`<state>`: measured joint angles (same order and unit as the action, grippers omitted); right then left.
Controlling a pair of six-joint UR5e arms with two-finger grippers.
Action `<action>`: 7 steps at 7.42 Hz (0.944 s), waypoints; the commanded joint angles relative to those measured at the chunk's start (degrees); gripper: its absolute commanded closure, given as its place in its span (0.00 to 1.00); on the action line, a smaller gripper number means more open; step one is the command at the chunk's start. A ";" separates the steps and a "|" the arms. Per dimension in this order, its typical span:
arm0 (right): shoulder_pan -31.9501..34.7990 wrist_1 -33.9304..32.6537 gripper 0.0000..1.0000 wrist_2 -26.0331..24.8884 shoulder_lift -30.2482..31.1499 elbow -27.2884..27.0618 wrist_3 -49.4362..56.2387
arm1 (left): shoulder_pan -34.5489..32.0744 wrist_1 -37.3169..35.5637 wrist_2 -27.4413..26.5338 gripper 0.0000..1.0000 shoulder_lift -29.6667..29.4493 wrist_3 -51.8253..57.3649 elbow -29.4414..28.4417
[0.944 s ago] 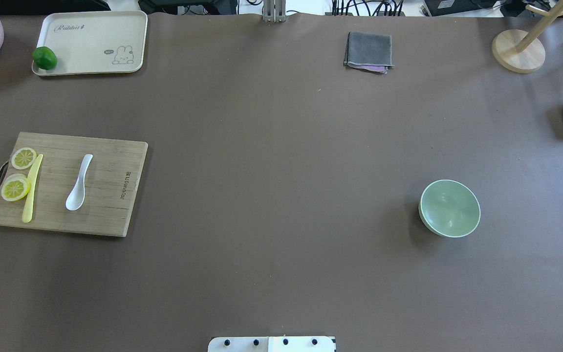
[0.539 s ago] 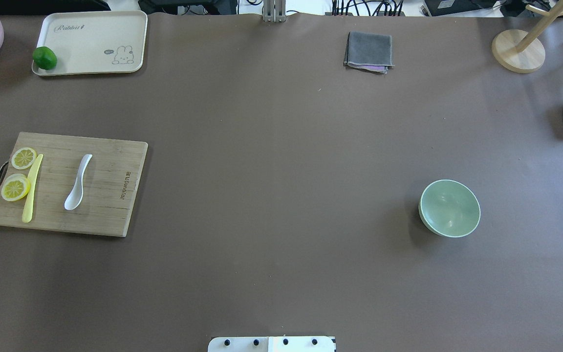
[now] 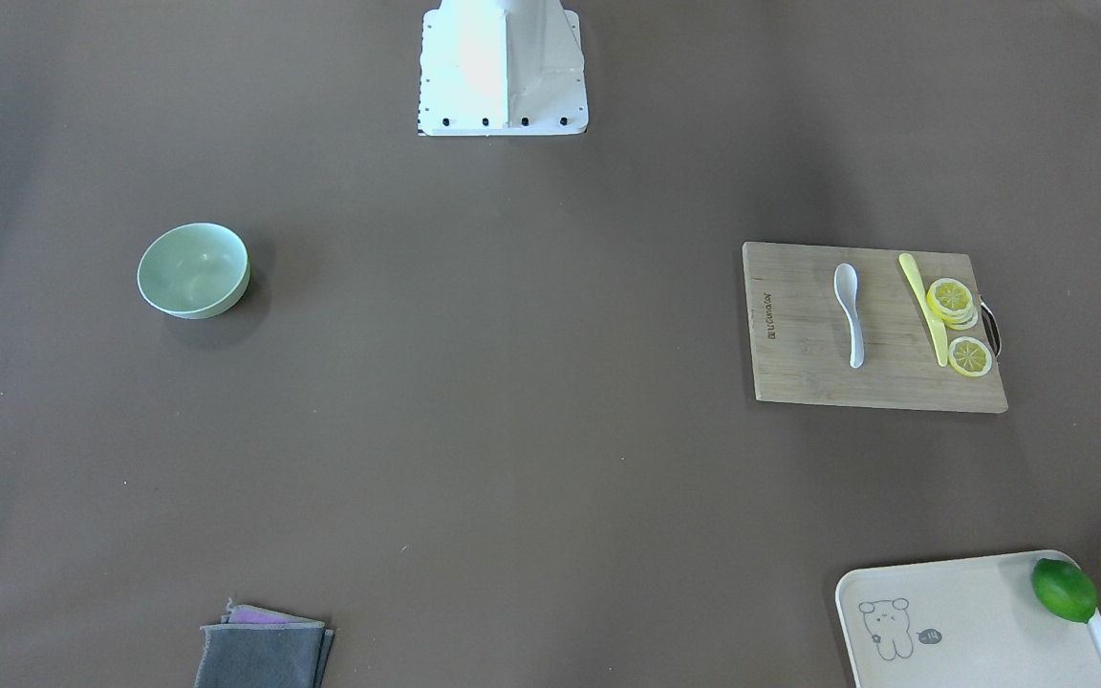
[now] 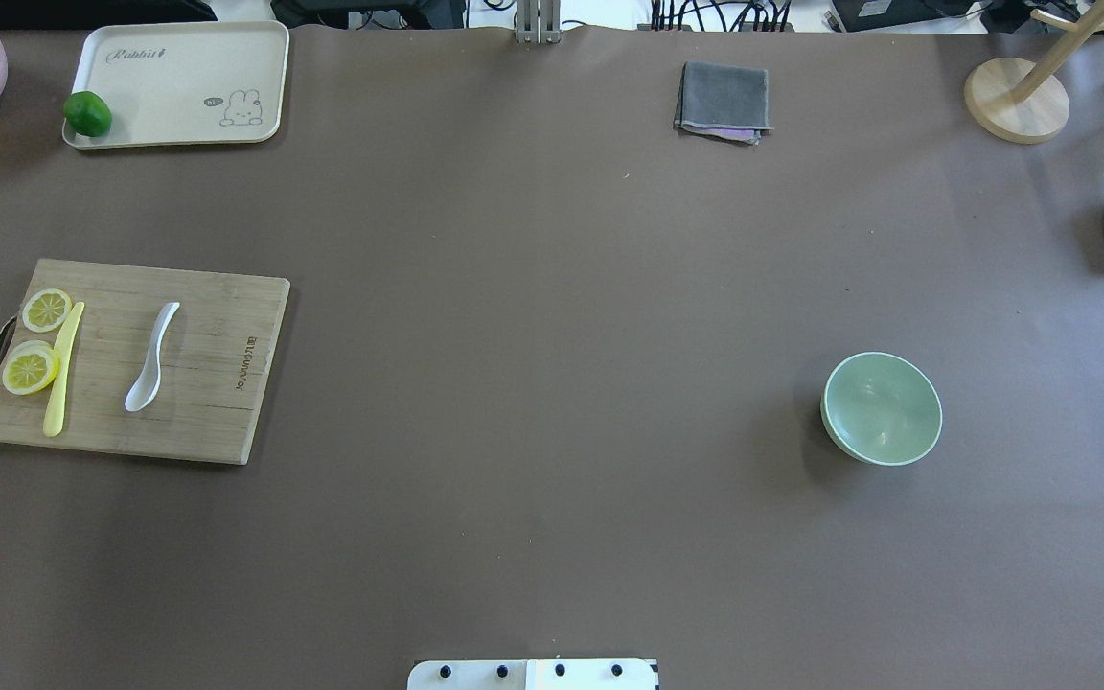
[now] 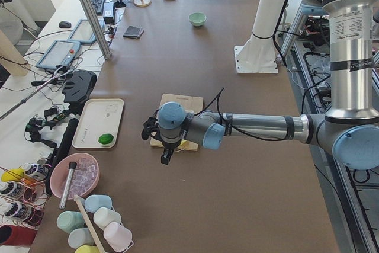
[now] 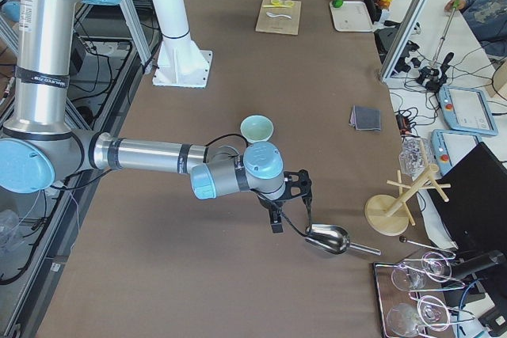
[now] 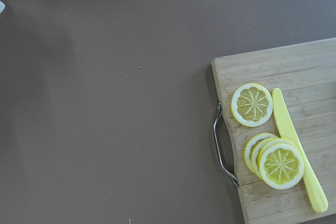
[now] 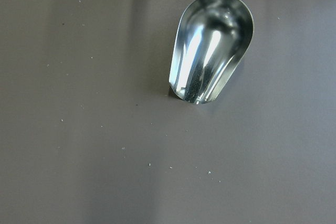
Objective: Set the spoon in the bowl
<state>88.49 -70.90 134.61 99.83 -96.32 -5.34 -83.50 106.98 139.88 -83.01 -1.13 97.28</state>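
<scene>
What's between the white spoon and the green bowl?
Nothing but the cutting board under the spoon, then bare table up to the bowl, as the overhead view shows.

White spoon lies flat on the wooden board, well apart from the upright mint-green bowl.

Seen only from the side views: left pincer and right pincer, jaws open on both. Hidden behind the left arm in the left-side view: most of the cutting board, apparently the spoon with it. Cut by the front-facing view's lower edge: cream tray, grey cloth. Cut by the right wrist view's top edge: metal scoop, at its handle.
</scene>
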 commanded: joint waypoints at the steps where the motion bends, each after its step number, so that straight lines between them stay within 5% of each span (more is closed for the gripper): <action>1: -0.16 0.15 0.00 0.04 0.46 -0.44 -0.02 | 0.00 -0.36 -0.66 0.02 -0.58 -0.28 -0.60; 5: -0.60 -0.03 0.00 0.03 0.54 -0.36 -0.11 | -0.17 -0.01 -0.05 0.02 0.30 -0.89 1.85; 7: -1.90 0.41 0.00 0.82 0.54 -0.79 -0.19 | 2.79 -0.28 -0.14 0.02 -1.27 -10.17 4.21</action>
<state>87.61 -70.78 135.03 100.37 -96.82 -5.45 -82.84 106.85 139.80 -83.46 -6.18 99.62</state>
